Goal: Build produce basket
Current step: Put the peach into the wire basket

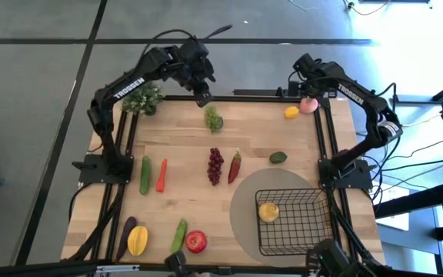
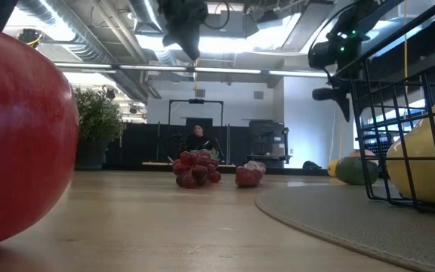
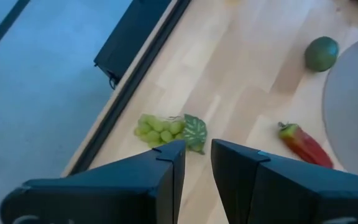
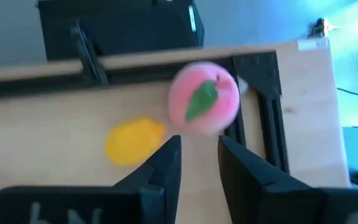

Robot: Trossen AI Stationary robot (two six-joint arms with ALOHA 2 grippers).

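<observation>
near edge of the surface [image 1: 206, 173]: a red apple [image 1: 196, 241] beside a cucumber [image 1: 178, 235], and a mango [image 1: 137, 241] touching an eggplant [image 1: 125, 231]. the basket [image 1: 294, 221], black wire mesh, stands on a round grey mat [image 1: 244, 204] at the near right corner. one yellow fruit [image 1: 268, 211] lies inside the basket, against its left wall.

middle of the surface: a second cucumber [image 1: 144, 175] and a carrot [image 1: 161, 175] lie side by side at the left. dark red grapes [image 1: 215, 165] and a red chili [image 1: 234, 166] lie near the centre, just apart. an avocado [image 1: 278, 158] lies just beyond the mat.

far part: green grapes [image 1: 213, 118] lie near the far edge. the left pincer [image 1: 202, 96] hangs above the far edge, just beyond the green grapes; its fingers [image 3: 166, 180] stand narrowly apart and hold nothing. a potted plant [image 1: 142, 98] stands at the far left corner.

far right corner: a lemon [image 1: 291, 112] lies just beside a pink peach [image 1: 308, 105]. the right pincer [image 4: 199, 146] is over the peach, fingers narrowly apart, holding nothing.
</observation>
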